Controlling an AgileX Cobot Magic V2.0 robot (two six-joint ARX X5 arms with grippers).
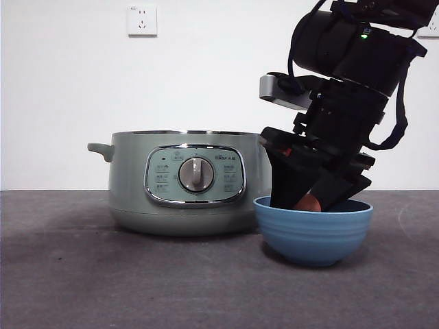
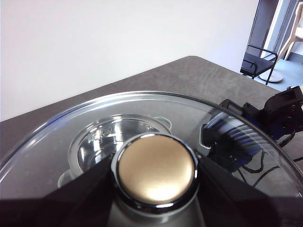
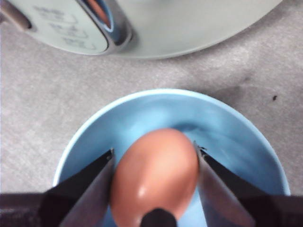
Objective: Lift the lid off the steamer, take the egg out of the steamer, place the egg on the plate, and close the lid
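Note:
My right gripper (image 3: 154,163) is shut on the brownish-orange egg (image 3: 156,175) and holds it inside the blue plate (image 3: 227,127), low over its bottom. In the front view the right gripper (image 1: 312,195) reaches down into the plate (image 1: 313,233), with the egg (image 1: 310,203) showing just above the rim. The sage-green steamer (image 1: 188,181) stands open to the left of the plate, touching or nearly touching it. My left gripper (image 2: 156,177) is shut on the knob (image 2: 156,168) of the glass lid (image 2: 61,127), held high above the steamer (image 2: 102,142), which shows through the glass.
The grey table (image 1: 68,274) runs to a white wall with a socket (image 1: 142,19). The right arm's body (image 1: 350,62) fills the upper right of the front view. A chair (image 2: 258,61) stands beyond the table in the left wrist view.

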